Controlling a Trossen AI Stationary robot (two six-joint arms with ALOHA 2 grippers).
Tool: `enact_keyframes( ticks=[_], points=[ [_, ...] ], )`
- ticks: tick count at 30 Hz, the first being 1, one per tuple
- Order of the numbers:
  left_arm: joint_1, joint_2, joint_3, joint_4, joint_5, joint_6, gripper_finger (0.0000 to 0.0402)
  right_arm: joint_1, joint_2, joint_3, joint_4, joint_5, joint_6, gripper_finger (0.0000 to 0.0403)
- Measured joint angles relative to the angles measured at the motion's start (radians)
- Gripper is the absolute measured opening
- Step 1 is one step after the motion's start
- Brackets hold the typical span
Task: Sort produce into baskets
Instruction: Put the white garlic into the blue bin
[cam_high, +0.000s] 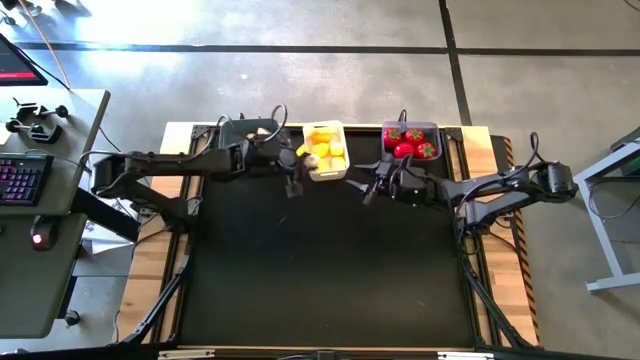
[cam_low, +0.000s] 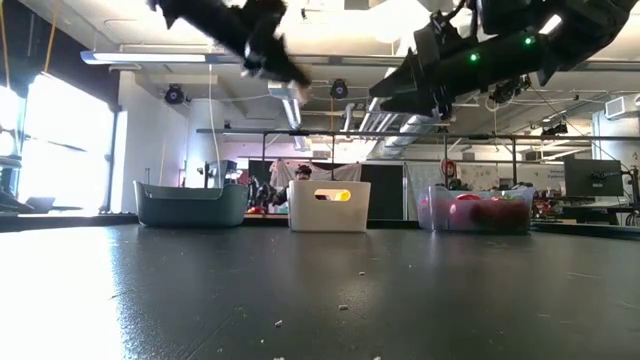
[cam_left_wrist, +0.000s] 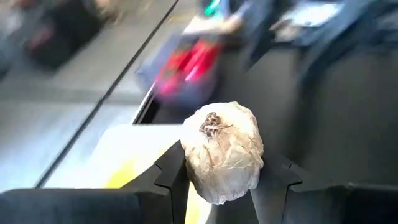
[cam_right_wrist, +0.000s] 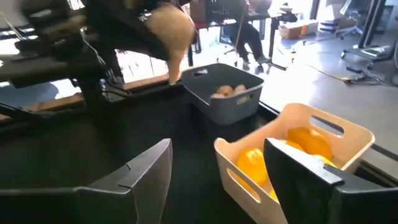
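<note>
One garlic bulb sits clamped in my left hand, raised beside the white basket; the grey basket lies behind; my right hand hangs open.

Whitish-beige garlic, brown tuft on top, between dark fingers. White bin at upper centre holds yellow lemons. Grey bin to its right holds red pieces with green tops. Dark grey bin holds beige pieces. Black mat, tan table.
</note>
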Motion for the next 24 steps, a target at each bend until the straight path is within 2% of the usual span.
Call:
enact_keyframes(
  ticks=[9,13,17,24],
  points=[
    [0.239,-0.07,-0.056,-0.366,-0.2,-0.205,0.0113,-0.015,0.0,0.0,-0.062,0.0,0.028,0.0237],
    [0.372,-0.07,-0.072,-0.498,-0.249,-0.282,0.0113,-0.014,0.0,0.0,-0.071,-0.001,0.028,0.0236],
    [0.498,-0.046,-0.085,-0.497,-0.242,-0.339,0.0113,-0.015,0.0,0.0,-0.069,0.001,0.027,0.0236],
    [0.646,0.032,-0.086,-0.496,-0.123,-0.312,0.0113,-0.015,0.0,0.0,-0.07,0.006,0.029,0.0236]
  ],
)
